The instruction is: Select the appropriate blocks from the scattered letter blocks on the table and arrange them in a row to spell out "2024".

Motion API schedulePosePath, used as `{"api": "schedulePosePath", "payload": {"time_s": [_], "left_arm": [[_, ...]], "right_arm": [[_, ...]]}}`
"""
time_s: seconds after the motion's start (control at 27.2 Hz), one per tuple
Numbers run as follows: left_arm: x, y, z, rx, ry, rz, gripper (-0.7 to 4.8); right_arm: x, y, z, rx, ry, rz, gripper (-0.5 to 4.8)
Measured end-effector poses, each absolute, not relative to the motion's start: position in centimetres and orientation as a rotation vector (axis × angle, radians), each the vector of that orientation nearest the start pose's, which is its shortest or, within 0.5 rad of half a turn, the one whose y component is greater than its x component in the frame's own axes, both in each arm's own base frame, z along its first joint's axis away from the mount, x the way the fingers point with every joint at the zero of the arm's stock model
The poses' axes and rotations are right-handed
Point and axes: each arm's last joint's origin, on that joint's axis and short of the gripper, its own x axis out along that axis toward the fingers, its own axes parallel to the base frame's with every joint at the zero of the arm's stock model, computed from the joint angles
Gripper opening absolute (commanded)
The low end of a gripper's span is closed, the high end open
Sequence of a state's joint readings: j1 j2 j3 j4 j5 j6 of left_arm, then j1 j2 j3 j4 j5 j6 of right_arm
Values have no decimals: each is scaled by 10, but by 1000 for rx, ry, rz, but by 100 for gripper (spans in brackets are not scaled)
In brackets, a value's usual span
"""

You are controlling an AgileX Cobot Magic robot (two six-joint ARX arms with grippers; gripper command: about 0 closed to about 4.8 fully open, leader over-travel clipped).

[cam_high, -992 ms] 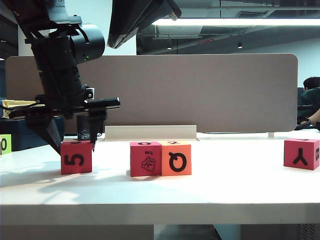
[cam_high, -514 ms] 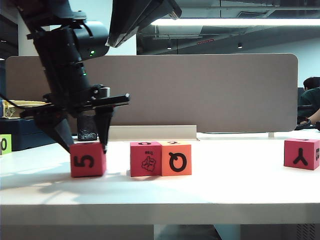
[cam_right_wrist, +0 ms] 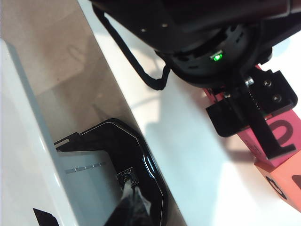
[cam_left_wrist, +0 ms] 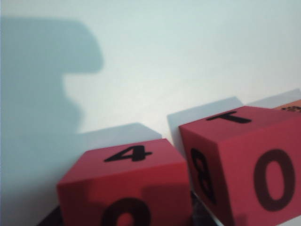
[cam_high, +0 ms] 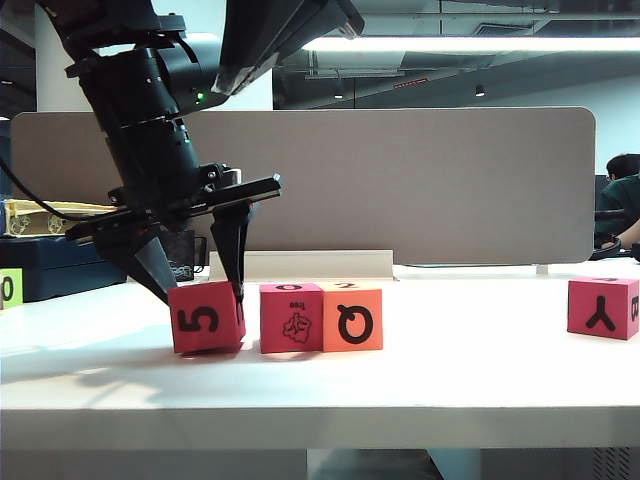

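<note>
The left claw (cam_high: 192,292) points down over the left part of the white desk (cam_high: 430,380), its two dark fingers (cam_high: 232,250) set on either side of the pink-red block marked 5 (cam_high: 207,317) and clamped on it. That block sits a little tilted, its right edge just beside the pink-red block with the tree drawing (cam_high: 291,318), with a thin gap between them. The tree block touches the orange block marked Q (cam_high: 352,317) on its right, and the two stand in a row near the middle of the desk. Well apart, at the far right edge of the desk, stands another pink-red block marked Y (cam_high: 603,308). At the far left edge of the exterior view a lime-green block marked 0 (cam_high: 10,289) shows in part, on the desk.

In the left wrist view the held block (cam_left_wrist: 126,188) shows a 4 on its top face, and beside it the neighbouring pink-red block (cam_left_wrist: 244,162) shows 0, 8 and T on its faces.

The right claw (cam_right_wrist: 128,207) is held together, high over the desk beside the grey-brown divider panel (cam_right_wrist: 51,42), above a black object (cam_right_wrist: 117,160); its camera looks across at the left arm (cam_right_wrist: 211,33) over the blocks
</note>
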State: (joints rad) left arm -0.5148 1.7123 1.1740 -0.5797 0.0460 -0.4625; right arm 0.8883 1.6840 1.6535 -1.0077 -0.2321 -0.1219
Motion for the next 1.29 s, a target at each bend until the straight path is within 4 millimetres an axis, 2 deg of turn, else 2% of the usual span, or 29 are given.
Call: {"api": "schedulePosePath", "payload": {"time_s": [0.11,0.18,0.29,0.48,0.7,1.14,1.21,1.29], "left_arm": [[296,-169,204,-143,1182,-234,293],[296,-169,204,-144,1179,-236,342],[297,-170,205,-147,1165,-241,355],[297,-170,205,-148,1171,-262,479],[295,-171,211,-168,1171,-332,479],[293,-165,227,-85,1064,-265,479],[290,-162,237,-52,1018,-264,479],[284,-149,263,-16,906,-235,479]], "right_arm": [[212,272,336,-451,972,1080,-5],[213,272,336,-451,973,1079,-5],[212,272,336,-451,972,1080,-5],[212,272,336,-451,973,1079,-5],[213,272,336,-444,976,1075,-5],[212,272,336,-439,980,1071,-5],[213,272,336,-442,978,1060,-5],[219,264,339,-433,966,1010,-5]]}}
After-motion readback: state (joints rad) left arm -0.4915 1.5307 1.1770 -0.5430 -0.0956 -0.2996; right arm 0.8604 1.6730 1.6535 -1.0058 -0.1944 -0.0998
